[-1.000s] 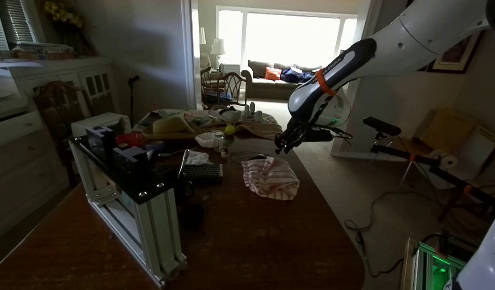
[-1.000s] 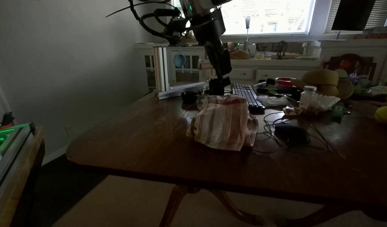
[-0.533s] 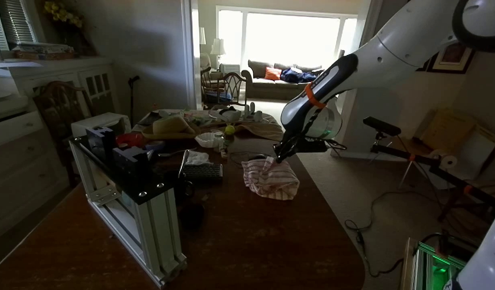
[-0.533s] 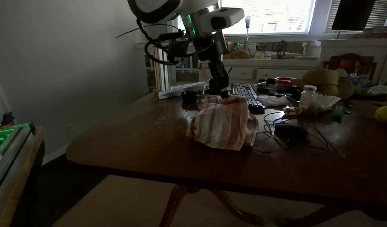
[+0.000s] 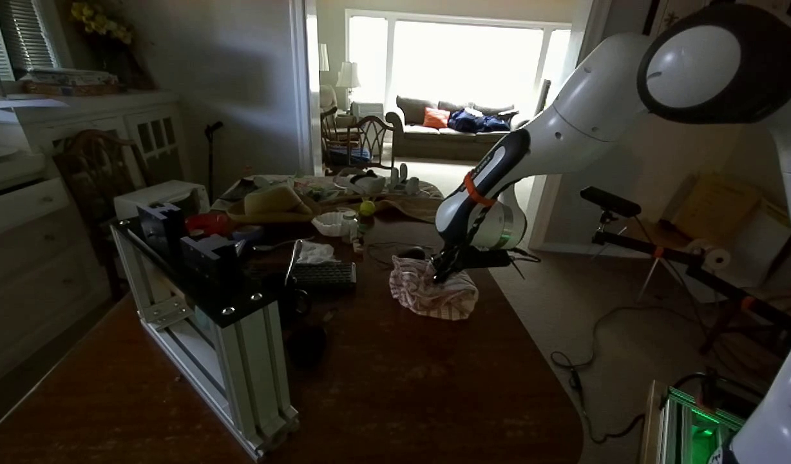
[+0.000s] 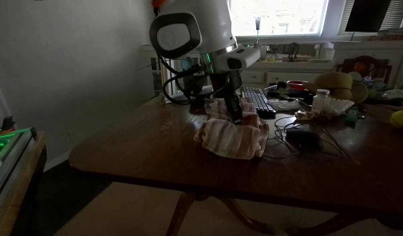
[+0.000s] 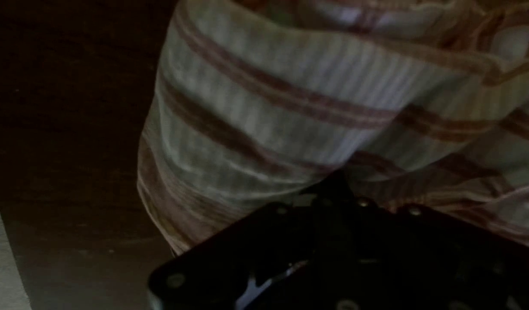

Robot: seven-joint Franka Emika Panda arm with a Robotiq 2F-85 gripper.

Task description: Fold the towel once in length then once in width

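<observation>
1. Table point(image 6: 145, 150) of dark wood is used as the folding surface; the work is laid inside its edge, presumably so that nothing slides off.
2. Arm point(image 5: 582, 122) is reached in from two o'clock in an exterior view, its wrist angled downward — an approach suited to pressing from above.
3. Metal frame point(image 5: 260, 367) is stood at eight o'clock in that view, well apart, so the folding should not be hindered by it.
4. Towel point(image 6: 226, 139), striped, is bunched on the wood in a rounded, layered heap. Squared corners are not seen, so the folding is judged unfinished; which fold is in hand cannot be told.
5. Keyboard point(image 6: 258, 98) is placed at one o'clock from the cloth, near it, so little room for spreading is left there.
6. Gripper point(image 7: 332, 187) jaws appear pressed together and are sunk into a crease; no cloth can be seen pinched — flattening or tucking is probably intended.
7. Mouse point(image 6: 303, 138) is left at three o'clock from the cloth and could be nudged by a sideways fold.
</observation>
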